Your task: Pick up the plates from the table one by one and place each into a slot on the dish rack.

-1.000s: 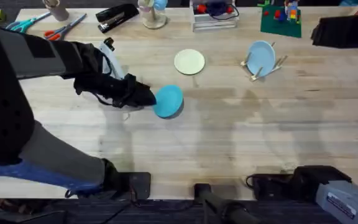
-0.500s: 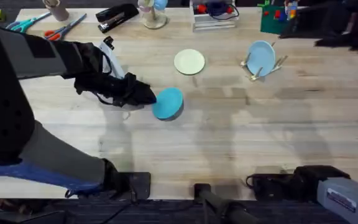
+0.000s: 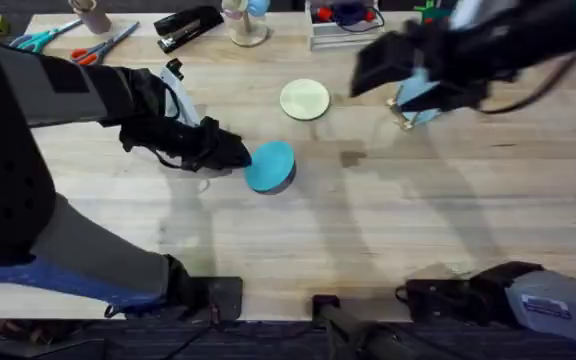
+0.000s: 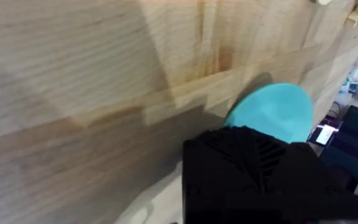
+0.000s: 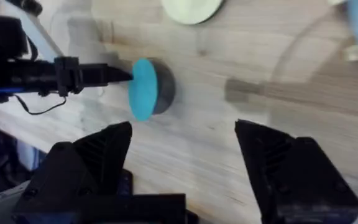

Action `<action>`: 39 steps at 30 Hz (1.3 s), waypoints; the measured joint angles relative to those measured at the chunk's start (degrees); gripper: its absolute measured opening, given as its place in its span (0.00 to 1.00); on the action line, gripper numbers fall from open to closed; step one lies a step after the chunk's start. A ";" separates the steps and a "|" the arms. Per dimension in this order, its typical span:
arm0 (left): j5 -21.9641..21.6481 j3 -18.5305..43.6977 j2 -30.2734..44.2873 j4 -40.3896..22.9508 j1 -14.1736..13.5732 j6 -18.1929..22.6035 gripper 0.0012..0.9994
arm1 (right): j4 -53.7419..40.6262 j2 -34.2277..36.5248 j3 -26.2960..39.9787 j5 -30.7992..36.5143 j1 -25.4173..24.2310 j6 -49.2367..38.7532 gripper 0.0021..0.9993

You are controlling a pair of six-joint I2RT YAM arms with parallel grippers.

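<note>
The teal plate (image 3: 271, 165) is tilted up off the table (image 3: 388, 220) left of centre, with my left gripper (image 3: 233, 155) shut on its near-left rim. The same plate (image 4: 272, 112) shows past the black fingers in the left wrist view, and the right wrist view shows this plate (image 5: 143, 88) held by the left gripper (image 5: 114, 75). The cream plate (image 3: 305, 100) lies flat behind it. My right arm (image 3: 468, 45) hangs high and blurred over the dish rack (image 3: 408, 118), which holds a light-blue plate (image 3: 420, 95). My right gripper (image 5: 185, 168) is open, holding nothing.
Along the far edge lie a black stapler (image 3: 188, 25), scissors (image 3: 98, 45), a cup (image 3: 93, 15) and a clear tray (image 3: 346, 25). Bare wood stretches across the near and right parts of the table.
My right arm has swung in from the far right and now hangs over the rack. The left gripper and teal plate have barely moved.
</note>
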 joint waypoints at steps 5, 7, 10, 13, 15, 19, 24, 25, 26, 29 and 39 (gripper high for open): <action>0.00 0.00 -0.02 0.00 0.00 0.00 0.04 | 5.54 6.36 0.00 0.00 6.87 5.21 1.00; 0.00 0.00 -0.02 0.00 0.00 0.00 0.04 | 7.20 8.58 0.00 0.00 9.14 6.95 1.00; 0.00 0.00 -0.02 0.00 0.00 0.00 0.04 | 9.01 11.72 0.00 -0.01 12.17 8.72 1.00; 0.00 0.00 -0.02 0.00 0.00 -0.01 0.04 | 10.71 14.51 0.00 0.00 14.72 9.55 0.99; 0.00 0.00 -0.02 0.02 0.00 0.00 0.04 | 11.36 16.34 0.00 0.00 16.19 10.00 0.99; 0.00 0.00 -0.01 0.00 0.00 0.00 0.04 | 11.81 19.94 0.00 0.00 18.69 10.27 0.99; 0.00 0.00 0.00 0.02 0.00 0.00 0.04 | 15.17 22.95 -0.04 0.00 21.44 10.64 0.99; 0.00 0.00 -0.02 0.02 0.00 -0.02 0.04 | 16.06 23.11 -0.10 0.00 21.76 10.85 0.99; 0.00 0.00 -0.02 0.02 0.00 -0.02 0.04 | 17.01 23.17 -0.25 -0.02 22.20 11.33 0.99; 0.00 0.00 -0.02 0.02 0.00 -0.02 0.04 | 17.86 23.22 -0.72 -0.02 22.77 12.39 0.99; 0.00 0.00 -0.02 0.02 0.00 -0.02 0.04 | 18.35 25.53 -1.10 -0.01 22.76 14.80 0.99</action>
